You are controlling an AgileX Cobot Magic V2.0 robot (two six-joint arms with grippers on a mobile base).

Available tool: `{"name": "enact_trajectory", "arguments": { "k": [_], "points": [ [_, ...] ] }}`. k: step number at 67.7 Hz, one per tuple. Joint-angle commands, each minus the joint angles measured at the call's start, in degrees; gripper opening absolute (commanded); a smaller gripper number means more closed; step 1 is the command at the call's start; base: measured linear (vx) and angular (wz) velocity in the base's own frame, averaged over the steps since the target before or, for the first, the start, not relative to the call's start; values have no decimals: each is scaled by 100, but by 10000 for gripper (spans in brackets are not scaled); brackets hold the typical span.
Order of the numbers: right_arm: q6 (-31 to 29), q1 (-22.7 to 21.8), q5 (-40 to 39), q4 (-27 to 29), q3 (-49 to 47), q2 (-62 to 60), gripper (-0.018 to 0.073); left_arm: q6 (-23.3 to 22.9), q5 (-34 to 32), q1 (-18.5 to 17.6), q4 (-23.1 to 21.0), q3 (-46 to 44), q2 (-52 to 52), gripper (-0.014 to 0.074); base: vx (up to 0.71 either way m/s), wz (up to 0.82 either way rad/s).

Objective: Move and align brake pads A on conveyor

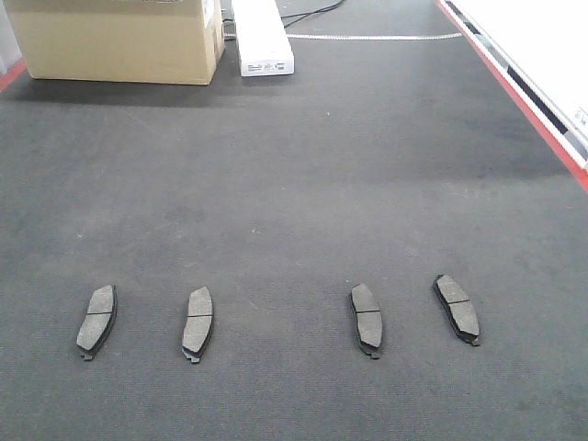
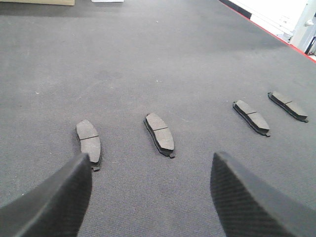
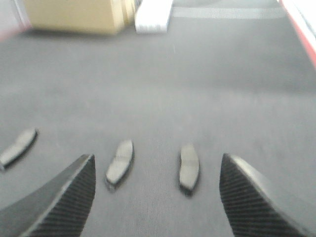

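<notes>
Four brake pads A lie friction face up in a loose row across the conveyor, near its front edge, each apart from the others. Their long axes run roughly front to back, but not parallel: the two left ones tilt one way, the rightmost leans the other, and the gap between the middle pair is wider than the rest. None is held.

Left gripper hangs with fingers spread wide over the belt; the leftmost pad and its neighbour sit just ahead of it. Right gripper is likewise spread and empty, with two pads ahead between its fingers (view blurred).

Each arm is nearer its own pair.

Cardboard box and white box stand at the far left edge; contents not visible. Red stripe marks the right edge.
</notes>
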Motion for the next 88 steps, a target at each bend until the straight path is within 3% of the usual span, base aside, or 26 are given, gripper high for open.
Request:
{"name": "enact_trajectory", "arguments": {
  "k": [1, 10, 25, 32, 42, 44, 88],
  "points": [
    [-106, -32, -830, -96, 17, -274, 505, -6, -437, -37, 63, -117, 86, 502, 0, 0],
    [-106, -32, -1247, -126, 246, -400, 505, -6, -458, -37, 63, -117, 86, 502, 0, 0],
    [-106, -32, -1179, -117, 308, -324, 477, -6, -615, -37, 16, -117, 86, 464, 0, 0],
    [-86, -32, -1134, -99, 308, -324, 357, -6, -730, -37, 16, -117, 86, 320, 0, 0],
    [-86, -32, -1139, -99, 308, -324, 36, -6, -803, -37, 16, -117, 86, -12, 0, 0],
    [-73, -32, -1139, -88, 308, -324, -19, -6, -803, -37, 16, -117, 86, -9, 0, 0],
    [-11, -32, -1159, 8, 308, -324, -11, -6, -749, -37, 22, -117, 86, -7, 0, 0]
  ]
}}
